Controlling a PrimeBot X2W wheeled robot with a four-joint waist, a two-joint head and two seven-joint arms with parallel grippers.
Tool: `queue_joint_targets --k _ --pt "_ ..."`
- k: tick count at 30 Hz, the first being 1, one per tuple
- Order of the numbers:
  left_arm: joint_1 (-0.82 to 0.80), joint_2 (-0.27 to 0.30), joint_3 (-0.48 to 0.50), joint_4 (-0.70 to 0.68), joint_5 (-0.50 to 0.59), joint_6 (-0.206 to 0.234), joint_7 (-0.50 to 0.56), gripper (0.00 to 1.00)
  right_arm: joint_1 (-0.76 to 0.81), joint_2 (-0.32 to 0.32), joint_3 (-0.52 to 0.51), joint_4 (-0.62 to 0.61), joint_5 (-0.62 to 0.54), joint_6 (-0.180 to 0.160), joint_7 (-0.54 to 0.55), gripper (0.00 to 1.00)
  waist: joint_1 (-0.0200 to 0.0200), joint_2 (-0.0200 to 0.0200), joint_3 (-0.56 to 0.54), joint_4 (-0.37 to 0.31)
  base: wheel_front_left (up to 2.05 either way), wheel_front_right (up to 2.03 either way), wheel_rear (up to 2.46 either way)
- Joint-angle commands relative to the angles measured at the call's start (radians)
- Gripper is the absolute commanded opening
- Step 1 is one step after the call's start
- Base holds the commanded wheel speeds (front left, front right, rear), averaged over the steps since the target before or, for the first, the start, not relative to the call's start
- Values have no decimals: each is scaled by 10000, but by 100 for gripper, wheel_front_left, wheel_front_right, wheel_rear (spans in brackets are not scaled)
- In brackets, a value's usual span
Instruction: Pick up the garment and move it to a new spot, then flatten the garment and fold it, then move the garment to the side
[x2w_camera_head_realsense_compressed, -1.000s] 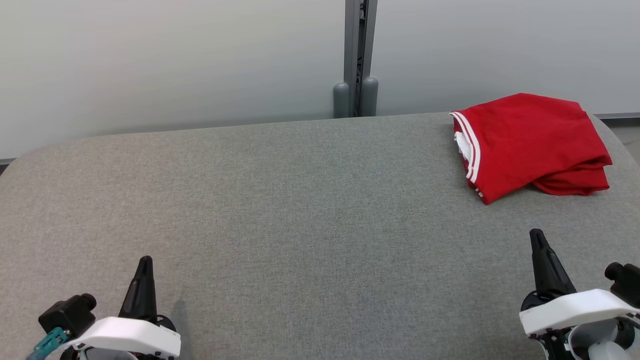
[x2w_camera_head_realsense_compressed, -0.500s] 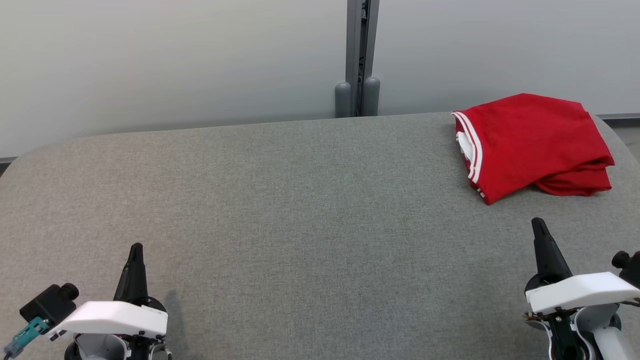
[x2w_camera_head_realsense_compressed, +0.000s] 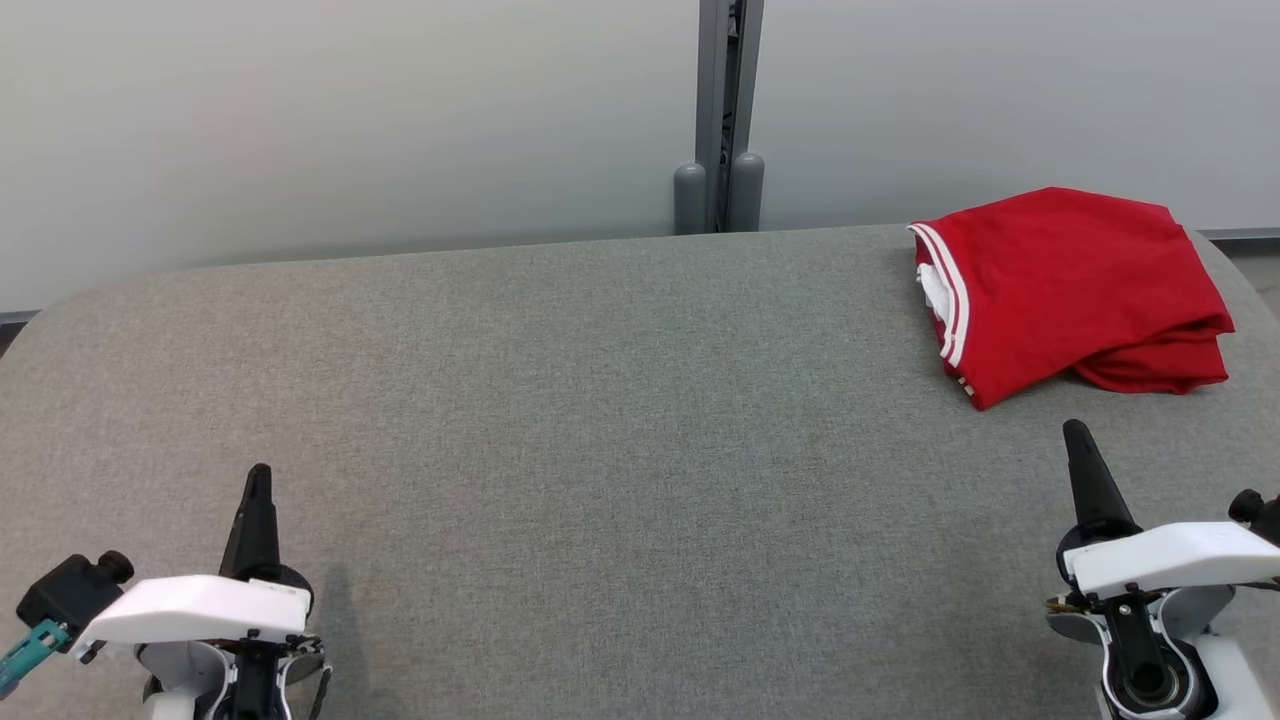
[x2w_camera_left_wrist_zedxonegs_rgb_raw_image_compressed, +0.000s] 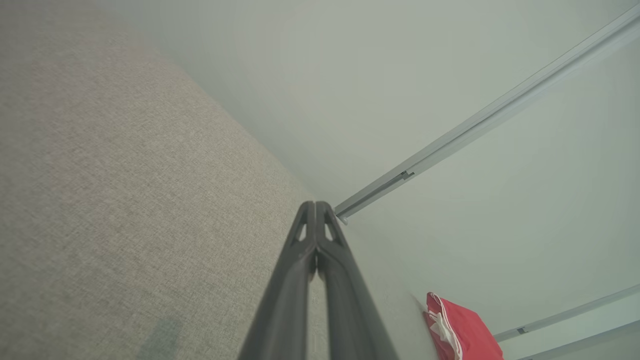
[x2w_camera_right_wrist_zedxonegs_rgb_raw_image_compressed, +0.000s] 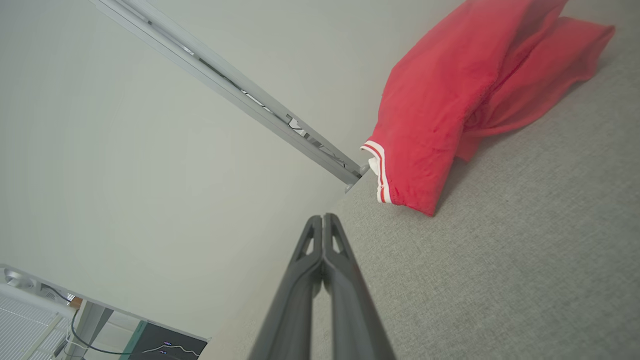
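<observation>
Folded red garment (x2w_camera_head_realsense_compressed: 1070, 285) lay far right on grey table (x2w_camera_head_realsense_compressed: 600, 400), left gripper (x2w_camera_head_realsense_compressed: 258, 478) and right gripper (x2w_camera_head_realsense_compressed: 1078, 436) near, both pinched closed, empty.

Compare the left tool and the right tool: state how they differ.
The left tool sits at the near left of the grey table, far from the red garment; the right tool sits at the near right, just short of it. The right tool's tip lies higher in the head view than the left tool's. Both are shut, empty and pointing toward the wall.
</observation>
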Motion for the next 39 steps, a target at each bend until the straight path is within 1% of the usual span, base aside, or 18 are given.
queue_joint_targets --k 1,6,20,39 --pt "-413 90 97 -54 -274 -92 69 0 -315 -25 -76 -38 278 3 82 0 0 0 1 4 0 0 0" --pt "-583 85 194 47 -925 -104 256 0 -513 14 -145 152 890 3 247 0 0 0 5 23 0 0 0" --pt "-993 76 407 257 -2309 -153 654 0 -924 100 -265 528 2195 7 603 0 0 0 14 66 0 0 0" --pt "-1388 65 630 503 -3842 -190 1099 0 -1358 209 -430 941 3642 9 1000 0 0 0 25 123 0 0 0"
